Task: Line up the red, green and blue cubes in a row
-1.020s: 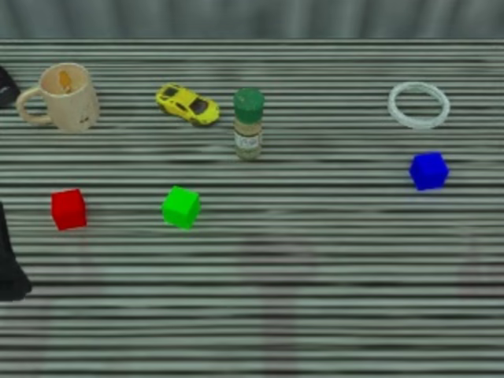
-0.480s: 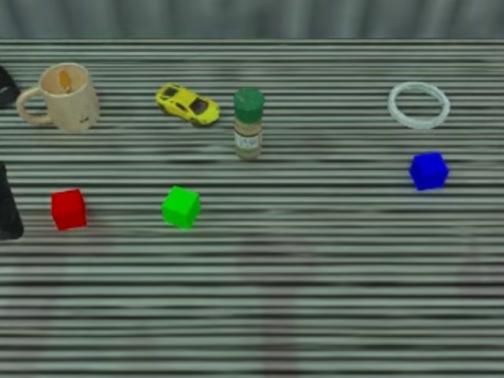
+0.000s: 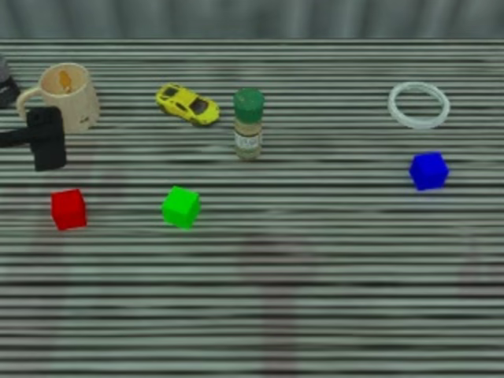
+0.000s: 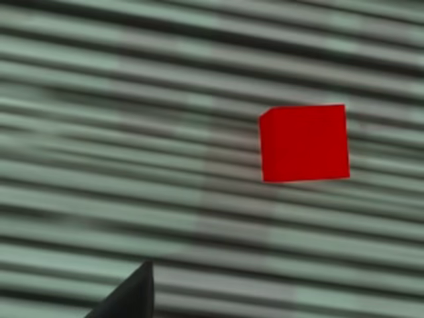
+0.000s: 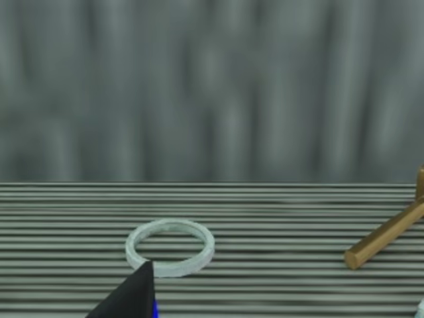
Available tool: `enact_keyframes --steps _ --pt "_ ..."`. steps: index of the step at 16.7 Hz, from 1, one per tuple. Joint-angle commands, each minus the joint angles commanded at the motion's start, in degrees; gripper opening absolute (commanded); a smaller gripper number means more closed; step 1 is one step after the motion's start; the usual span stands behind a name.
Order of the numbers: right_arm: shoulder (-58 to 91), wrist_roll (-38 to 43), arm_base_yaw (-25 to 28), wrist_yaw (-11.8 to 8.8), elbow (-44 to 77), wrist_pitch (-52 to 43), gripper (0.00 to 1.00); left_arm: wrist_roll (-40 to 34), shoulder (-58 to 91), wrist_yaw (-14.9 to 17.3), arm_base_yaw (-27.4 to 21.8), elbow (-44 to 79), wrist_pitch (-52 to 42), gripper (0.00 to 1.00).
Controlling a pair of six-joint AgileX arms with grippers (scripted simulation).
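Top view: one red cube (image 3: 68,209) at left, one green cube (image 3: 181,207) right of it, one blue cube (image 3: 428,171) far right, all apart on the striped tabletop (image 3: 315,299). One mug (image 3: 69,96), yellow toy car (image 3: 187,104), spice jar (image 3: 248,124), white ring (image 3: 418,105). Left end effector (image 3: 46,138) between mug and red cube, finger state cannot tell. Left wrist view: red cube (image 4: 304,142) alone on stripes. Right wrist view: ring (image 5: 170,247), wooden stick (image 5: 387,233), grey wall behind; right end effector state cannot tell.

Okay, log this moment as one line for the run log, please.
left gripper: above table between mug and red cube, holding nothing | green cube, blue cube: untouched, apart | right arm: out of top view
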Motion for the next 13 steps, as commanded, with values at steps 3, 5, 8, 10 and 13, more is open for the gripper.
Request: enact_keyframes --steps 3,5,8,10,13 --pt "0.0 0.0 0.0 0.0 0.0 0.0 1.00 -2.0 14.9 0.0 -0.5 11.0 -7.8 1.00" --pt "0.0 0.0 0.0 0.0 0.0 0.0 1.00 -3.1 22.6 0.1 -0.9 17.3 -11.9 1.00" --pt "0.0 0.0 0.0 0.0 0.0 0.0 1.00 -4.4 31.1 0.2 -1.2 24.7 -16.3 1.00" --pt "0.0 0.0 0.0 0.0 0.0 0.0 1.00 -4.9 34.5 0.3 -1.3 27.6 -17.8 1.00" --pt "0.0 0.0 0.0 0.0 0.0 0.0 1.00 -5.1 35.6 0.4 -1.3 28.5 -18.3 1.00"
